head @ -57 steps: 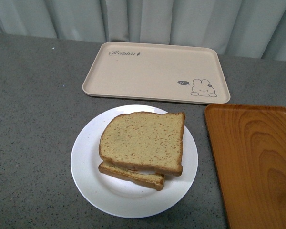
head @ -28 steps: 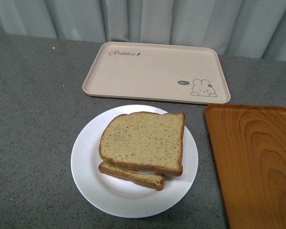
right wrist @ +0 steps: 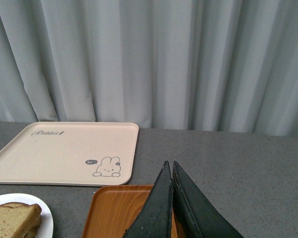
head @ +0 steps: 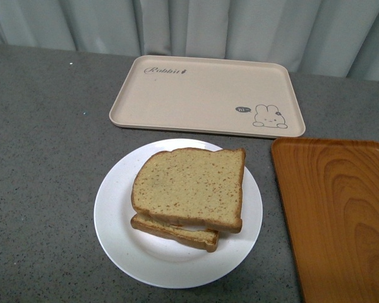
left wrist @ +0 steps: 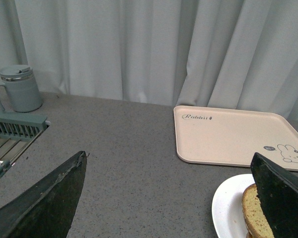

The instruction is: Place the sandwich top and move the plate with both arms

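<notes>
The sandwich top [head: 189,184], a tan speckled bread slice with darker crust, lies on a lower slice [head: 177,232] on the round white plate [head: 117,233] in the front view. Neither gripper shows there. In the left wrist view my left gripper [left wrist: 170,163] is open and empty, its fingers [left wrist: 49,198] wide apart over the grey table, left of the plate [left wrist: 228,208] and the bread [left wrist: 253,213]. In the right wrist view my right gripper [right wrist: 170,166] is shut and empty above the orange tray [right wrist: 119,208]; the plate [right wrist: 42,220] and bread [right wrist: 12,218] show at its corner.
A beige rabbit-print tray [head: 202,95] lies behind the plate. An orange wood-grain tray [head: 338,214] lies to the plate's right. Grey curtains hang behind the table. In the left wrist view a grey-green mug [left wrist: 20,89] and a dish rack [left wrist: 10,134] stand at the far left.
</notes>
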Robot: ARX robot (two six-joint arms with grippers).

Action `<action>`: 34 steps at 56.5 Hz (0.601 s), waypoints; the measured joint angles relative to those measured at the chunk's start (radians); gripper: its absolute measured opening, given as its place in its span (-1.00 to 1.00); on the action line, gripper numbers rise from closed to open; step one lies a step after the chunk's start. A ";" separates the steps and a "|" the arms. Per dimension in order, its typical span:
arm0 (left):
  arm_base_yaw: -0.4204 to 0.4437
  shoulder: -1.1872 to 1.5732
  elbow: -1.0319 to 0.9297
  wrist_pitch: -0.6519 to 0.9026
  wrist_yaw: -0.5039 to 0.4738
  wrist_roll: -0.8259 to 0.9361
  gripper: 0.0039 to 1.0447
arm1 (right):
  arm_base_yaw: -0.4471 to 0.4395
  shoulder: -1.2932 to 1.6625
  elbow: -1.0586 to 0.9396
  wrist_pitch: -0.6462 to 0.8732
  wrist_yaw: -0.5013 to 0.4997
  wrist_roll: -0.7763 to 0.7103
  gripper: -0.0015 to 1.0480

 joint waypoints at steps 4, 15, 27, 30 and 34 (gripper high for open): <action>0.000 0.000 0.000 0.000 0.000 0.000 0.88 | 0.000 -0.016 0.000 -0.016 0.000 0.000 -0.98; 0.000 0.000 0.000 0.000 0.000 0.000 0.89 | 0.000 -0.190 0.000 -0.194 -0.003 -0.001 -0.98; -0.036 0.135 0.074 -0.201 -0.211 -0.137 0.88 | 0.000 -0.191 0.000 -0.198 -0.002 -0.002 -0.62; -0.024 0.235 0.088 -0.241 -0.247 -0.208 0.89 | 0.000 -0.192 0.000 -0.198 -0.003 -0.002 -0.45; 0.008 0.356 0.090 -0.208 -0.222 -0.293 0.88 | 0.000 -0.192 0.000 -0.198 -0.003 -0.002 -0.22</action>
